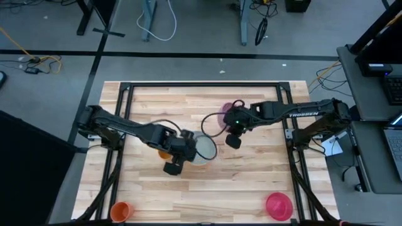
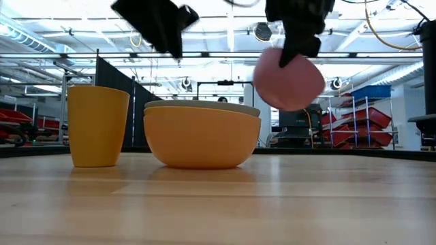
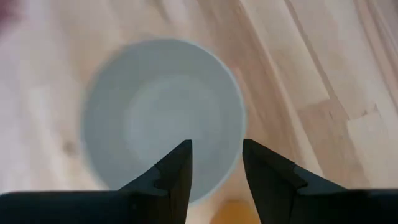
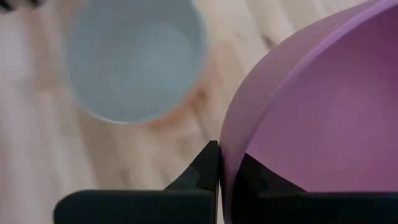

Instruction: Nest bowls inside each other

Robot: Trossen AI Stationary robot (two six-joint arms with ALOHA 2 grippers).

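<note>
Our right gripper (image 1: 233, 139), clamped on the pink bowl (image 2: 289, 78), hangs at one o'clock from the grey-in-orange stack (image 2: 201, 133) mid-table, our nearer left gripper (image 3: 216, 171) parted above it.

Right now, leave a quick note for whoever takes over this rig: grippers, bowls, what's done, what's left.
Left gripper: open, empty, above the round grey plastic bowl.
Right gripper: shut on the rim of the round mid pink plastic bowl, held in the air beside the stack.
Done: the grey bowl sits nested inside the round orange plastic bowl near the table's middle.
Left: lower the pink bowl into the grey one, then fetch the round magenta plastic bowl from the table's near right corner.
Not part of the job: narrow orange plastic cup at the near left corner, narrow amber plastic cup beside the stack.
</note>
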